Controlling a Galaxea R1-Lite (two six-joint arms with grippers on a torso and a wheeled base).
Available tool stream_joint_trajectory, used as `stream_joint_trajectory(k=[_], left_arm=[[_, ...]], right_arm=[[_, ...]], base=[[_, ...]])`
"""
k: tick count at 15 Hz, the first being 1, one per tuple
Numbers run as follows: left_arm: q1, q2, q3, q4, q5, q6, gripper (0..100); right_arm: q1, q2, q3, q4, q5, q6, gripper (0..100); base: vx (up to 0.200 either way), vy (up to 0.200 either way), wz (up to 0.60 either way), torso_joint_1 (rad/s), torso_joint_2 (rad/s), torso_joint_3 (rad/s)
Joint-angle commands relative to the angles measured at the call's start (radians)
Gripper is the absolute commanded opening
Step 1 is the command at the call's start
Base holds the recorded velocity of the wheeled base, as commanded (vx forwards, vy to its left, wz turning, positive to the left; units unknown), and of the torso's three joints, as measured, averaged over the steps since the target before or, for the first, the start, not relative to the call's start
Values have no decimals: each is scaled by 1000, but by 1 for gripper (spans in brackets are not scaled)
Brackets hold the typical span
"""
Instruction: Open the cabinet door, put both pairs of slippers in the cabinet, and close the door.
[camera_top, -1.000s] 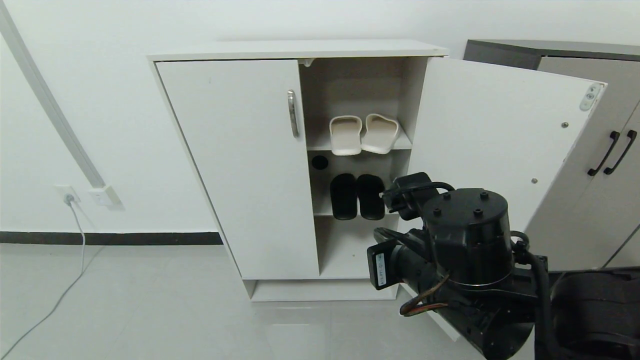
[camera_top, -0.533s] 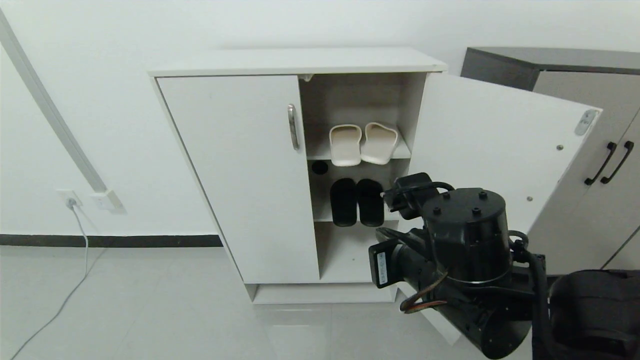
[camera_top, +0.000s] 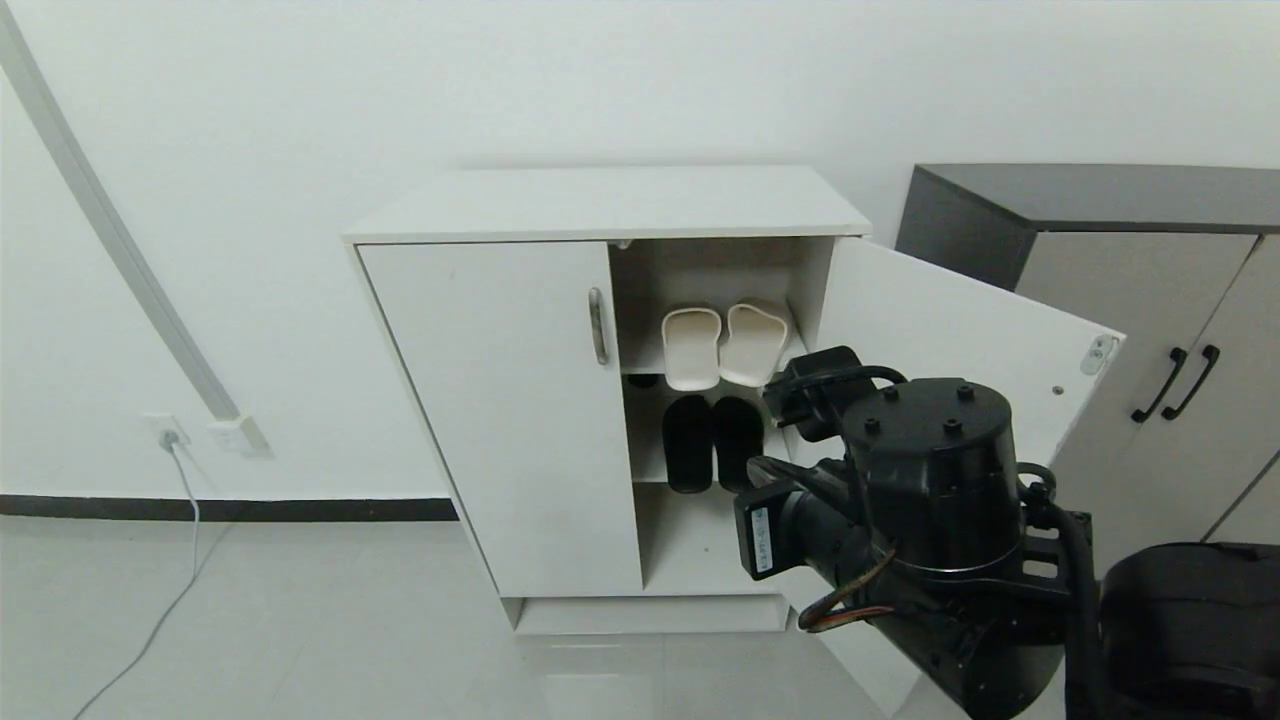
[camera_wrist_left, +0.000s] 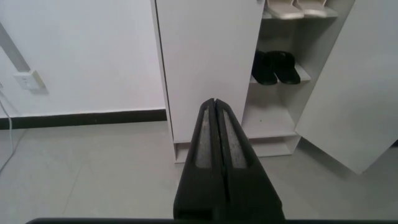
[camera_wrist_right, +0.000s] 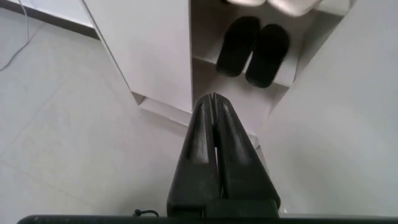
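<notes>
White cabinet (camera_top: 600, 205), head view: we see its right door (camera_top: 940, 330) open, pale slippers (camera_top: 692, 345) on the upper shelf, black slippers (camera_top: 690, 445) on the shelf below, right arm (camera_top: 930, 480) hiding the door's lower part | left wrist view: left jaws pressed together, empty, well short of the cabinet; pale pair cut off | right wrist view: right jaws closed, empty; pale pair mostly cropped.

Left gripper (camera_wrist_left: 214, 102) and right gripper (camera_wrist_right: 213, 97) hold jaws closed.

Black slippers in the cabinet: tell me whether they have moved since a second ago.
No. The pair of black slippers still lies on the same shelf of the white cabinet, beneath the white slippers; the whole view shifted, so the camera moved.
</notes>
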Motion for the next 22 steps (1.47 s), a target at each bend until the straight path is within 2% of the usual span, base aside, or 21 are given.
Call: stream_joint_trajectory(k=[1,10,19,22], left_arm=[[0,1,0,0,0,1,0],[0,1,0,-1,0,1,0],[-2,1,0,0,0,1,0],[0,1,0,0,0,1,0]], right_arm=[[0,1,0,0,0,0,0],[0,1,1,0,0,1,0],[-3,-2,15,0,0,0,0],[-7,-4,20,0,0,0,0]], base=[[0,0,0,144,-476,-310],[0,0,0,183,-499,-315],[0,0,0,241,-559,-323],[0,0,0,118,-261,-144]])
